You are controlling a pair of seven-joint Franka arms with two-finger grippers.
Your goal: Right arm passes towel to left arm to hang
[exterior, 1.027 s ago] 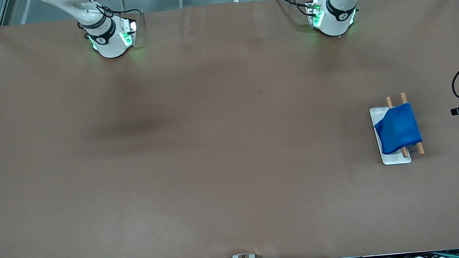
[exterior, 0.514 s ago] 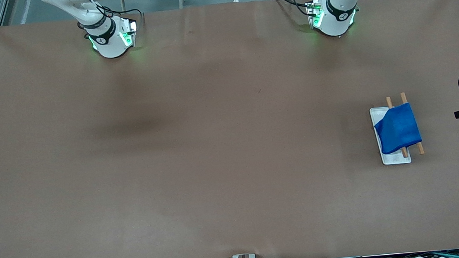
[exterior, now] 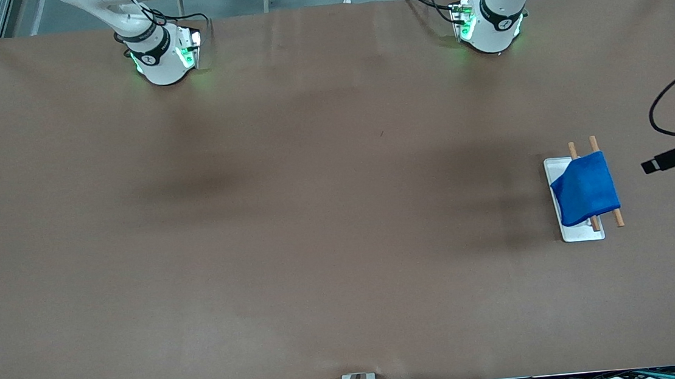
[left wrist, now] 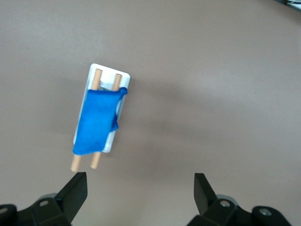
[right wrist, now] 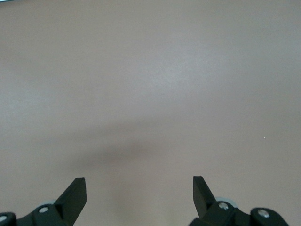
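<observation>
Since the earlier frames nothing on the tabletop (exterior: 315,216) has moved. The towel (exterior: 585,188) is draped over a two-rod rack (exterior: 580,235) toward the left arm's end. Left gripper (left wrist: 140,188) is high over the tabletop near it; right gripper (right wrist: 139,188) over bare tabletop; both jaws apart.

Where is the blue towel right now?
The towel hangs over two wooden rods on a white tray, toward the left arm's end of the table. The left wrist view shows it too, with nothing holding it.
</observation>
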